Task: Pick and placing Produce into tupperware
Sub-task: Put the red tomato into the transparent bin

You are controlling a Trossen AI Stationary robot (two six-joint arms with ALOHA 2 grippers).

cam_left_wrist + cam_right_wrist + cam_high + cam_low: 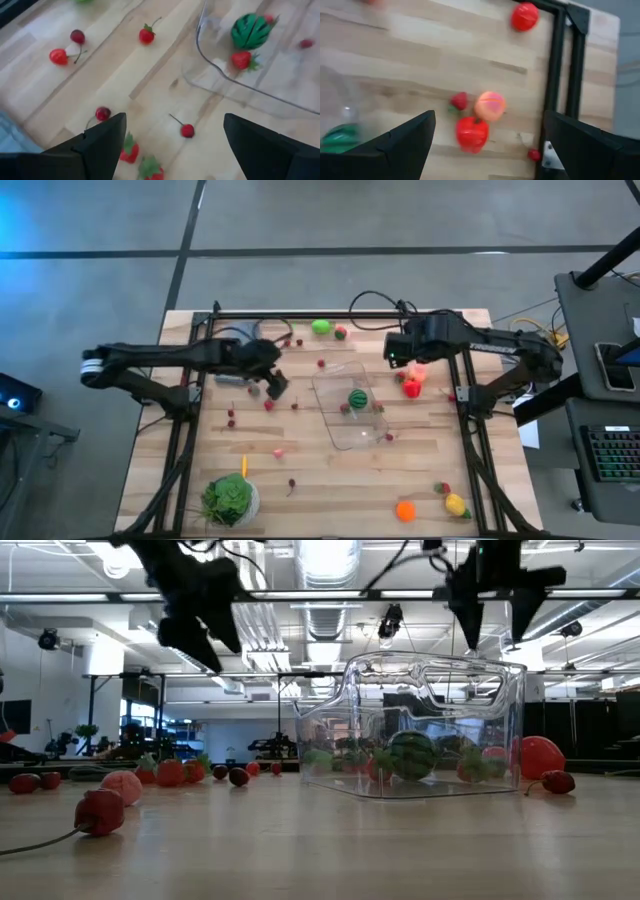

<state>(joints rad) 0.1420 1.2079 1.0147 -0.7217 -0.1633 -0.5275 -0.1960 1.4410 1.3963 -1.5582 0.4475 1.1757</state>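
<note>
The clear tupperware (pixel 345 420) stands at the table's middle, with a striped green melon (pixel 357 398) and a few red berries inside; the low view shows the tub (pixel 430 690) and the melon (pixel 412 755) too. Red berries (pixel 268 405) lie scattered left of it. My left gripper (pixel 277 385) hovers open above those berries, with a cherry (pixel 187 131) below its fingers. My right gripper (pixel 403 358) hangs open, high over the table right of the tub, above a red fruit (pixel 472 134), a peach (pixel 490 106) and a strawberry (pixel 459 101).
A leafy green head in a white bowl (pixel 230 500) sits at the near left. An orange (pixel 405 510) and a yellow fruit (pixel 456 504) lie near right, a green fruit (pixel 320 327) at the far edge. Black frame rails (pixel 555 75) border the table.
</note>
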